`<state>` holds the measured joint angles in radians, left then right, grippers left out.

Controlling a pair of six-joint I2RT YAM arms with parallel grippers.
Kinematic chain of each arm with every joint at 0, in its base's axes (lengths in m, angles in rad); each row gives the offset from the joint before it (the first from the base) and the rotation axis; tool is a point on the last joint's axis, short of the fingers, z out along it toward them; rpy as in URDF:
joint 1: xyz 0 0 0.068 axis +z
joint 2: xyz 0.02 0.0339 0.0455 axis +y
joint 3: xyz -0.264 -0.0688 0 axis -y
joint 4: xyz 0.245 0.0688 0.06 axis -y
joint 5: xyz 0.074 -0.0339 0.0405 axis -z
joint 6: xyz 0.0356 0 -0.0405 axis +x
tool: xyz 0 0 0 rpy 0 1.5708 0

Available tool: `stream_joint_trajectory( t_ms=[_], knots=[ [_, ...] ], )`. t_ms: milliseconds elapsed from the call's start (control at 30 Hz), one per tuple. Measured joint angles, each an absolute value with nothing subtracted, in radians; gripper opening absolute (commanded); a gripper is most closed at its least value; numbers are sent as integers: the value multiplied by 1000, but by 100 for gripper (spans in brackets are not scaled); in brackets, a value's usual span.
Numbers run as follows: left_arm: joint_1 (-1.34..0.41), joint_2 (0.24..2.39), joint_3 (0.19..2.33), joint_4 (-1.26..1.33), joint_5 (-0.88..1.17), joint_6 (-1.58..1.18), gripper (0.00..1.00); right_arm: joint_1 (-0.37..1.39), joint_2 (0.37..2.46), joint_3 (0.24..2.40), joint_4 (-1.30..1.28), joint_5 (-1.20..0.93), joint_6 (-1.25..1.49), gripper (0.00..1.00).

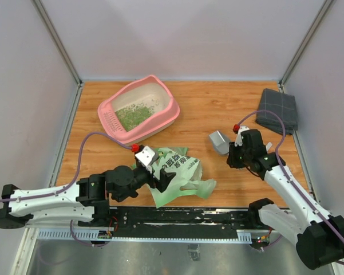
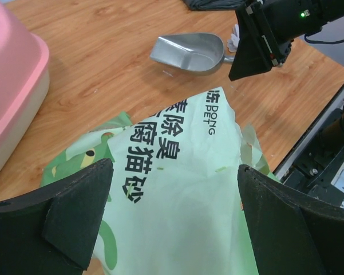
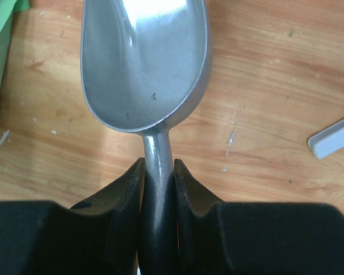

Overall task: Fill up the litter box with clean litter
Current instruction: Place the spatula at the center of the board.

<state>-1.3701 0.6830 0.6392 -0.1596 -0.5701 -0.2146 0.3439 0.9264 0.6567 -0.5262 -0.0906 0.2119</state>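
The pink litter box stands at the back left with clean litter, green granules, spread inside it; its rim shows at the left of the left wrist view. My left gripper is open, its jaws wide apart well above the flattened light green printed bag, nothing between them but the bag's surface. My right gripper is shut on the handle of the grey metal scoop, whose empty bowl rests low over the table.
A grey folded cloth lies at the back right by the wall. In the left wrist view the scoop and right gripper sit just beyond the bag. A small white piece lies right of the scoop. Walls enclose three sides.
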Motion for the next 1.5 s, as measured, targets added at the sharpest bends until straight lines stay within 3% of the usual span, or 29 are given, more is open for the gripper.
stream_joint_trajectory(
  t_ms=[200,467,900,1100,1267,1367,1500],
  knots=[
    [-1351,749,643,-155,-552,-214,93,301,932,572,-429,-96,300,1],
    [-1193,777,668,-163,-440,-214,93,267,1029,521,-273,-124,316,1],
    [-1139,785,725,-194,-374,-207,92,197,1332,739,-161,-187,218,5],
    [-971,847,818,-233,-344,-166,90,150,1515,848,-149,-237,205,20],
    [-747,958,918,-241,-283,-114,86,146,1553,860,-154,-242,203,39],
    [-615,1072,980,-238,-229,-86,87,145,1552,867,-166,-244,196,62],
    [-556,1260,1056,-228,-197,-17,85,145,1534,889,-223,-229,190,71]
  ],
)
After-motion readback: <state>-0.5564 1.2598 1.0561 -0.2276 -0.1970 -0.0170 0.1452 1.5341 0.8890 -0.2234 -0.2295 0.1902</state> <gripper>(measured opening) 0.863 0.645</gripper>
